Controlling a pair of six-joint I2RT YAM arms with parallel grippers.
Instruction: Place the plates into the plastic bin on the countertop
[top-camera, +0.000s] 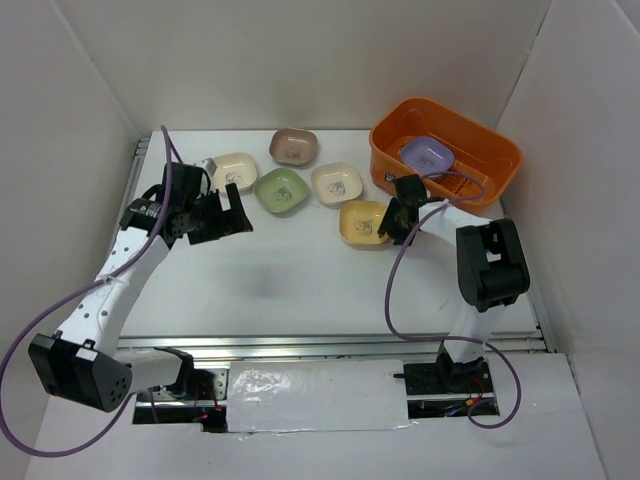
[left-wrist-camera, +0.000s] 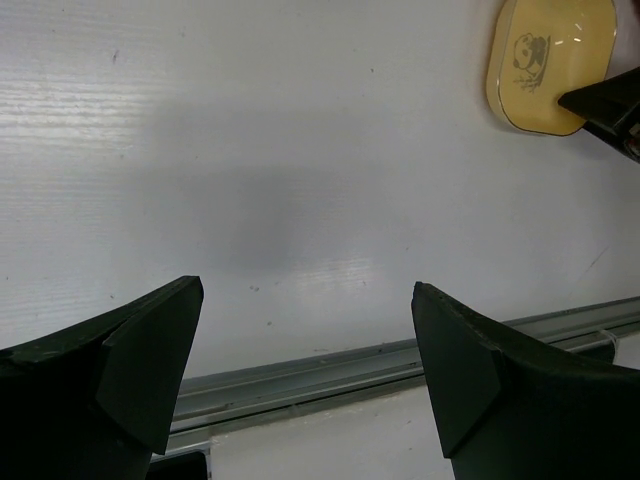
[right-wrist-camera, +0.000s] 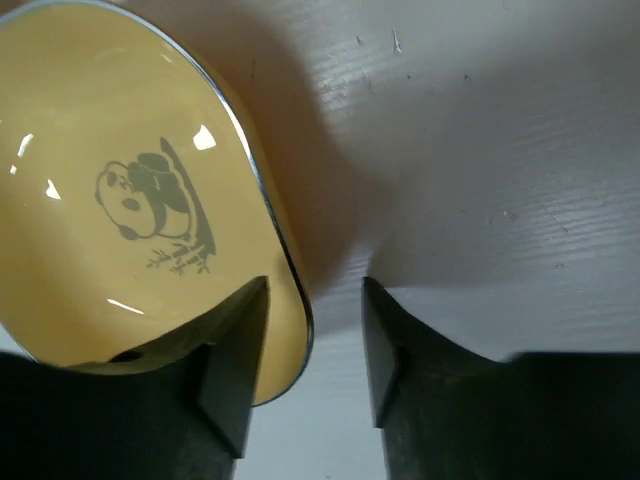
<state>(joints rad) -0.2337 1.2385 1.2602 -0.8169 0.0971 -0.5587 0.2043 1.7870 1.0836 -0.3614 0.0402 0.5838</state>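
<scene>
Counting from above, how many plates has the robot got into the bin? (first)

One that shows: a lavender plate lies inside. Whether others sit under it cannot be told. (second)

And what is left out? (first)

Five on the countertop: a brown plate, a green plate, a cream plate, a second cream plate, and a yellow plate nearest the bin. So most of the job looks undone. (second)

Does either arm hold anything? (first)

No. The right gripper stands astride the yellow plate's near rim, one finger inside the dish, one outside. The jaws are partly apart and a gap shows at the outer finger, so it is still closing on the rim, not yet grasping. The plate rests flat on the countertop. (second)

The other arm? (first)

The left gripper hangs wide apart and empty over bare countertop, just beside the first cream plate. The yellow plate seems next for the bin, then the other four. (second)
</scene>
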